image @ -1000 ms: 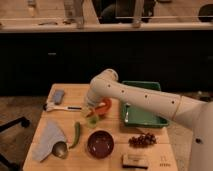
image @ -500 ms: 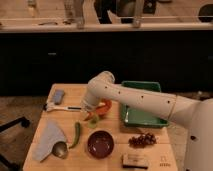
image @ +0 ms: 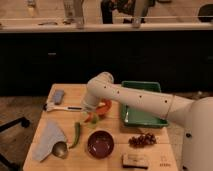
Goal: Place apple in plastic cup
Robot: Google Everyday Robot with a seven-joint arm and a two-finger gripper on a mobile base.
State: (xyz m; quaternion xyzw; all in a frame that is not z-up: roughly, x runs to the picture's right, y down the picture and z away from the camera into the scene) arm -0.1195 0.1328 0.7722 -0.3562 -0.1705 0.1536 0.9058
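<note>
My gripper (image: 90, 115) hangs from the white arm at the middle of the wooden table (image: 112, 162), in front of the orange bowl (image: 105, 106). A small red-orange patch, probably the apple (image: 88, 119), shows right under the gripper. A bit of the translucent light-green plastic cup (image: 94, 122) shows beside it, mostly hidden by the gripper. I cannot tell whether the apple is in the gripper, in the cup or beside it.
A green tray (image: 142, 120) stands at the right, with dark grapes (image: 142, 140) in front of it. A dark round bowl (image: 100, 144), a green pepper (image: 76, 134), a spoon (image: 60, 149) on a grey cloth (image: 47, 137), a wrapped bar (image: 135, 160), a grey sponge (image: 58, 96) and a white-handled tool (image: 59, 107) lie around.
The arm's elbow has shifted slightly left and lower, bringing the gripper down over the cup and apple. The other things have not moved.
</note>
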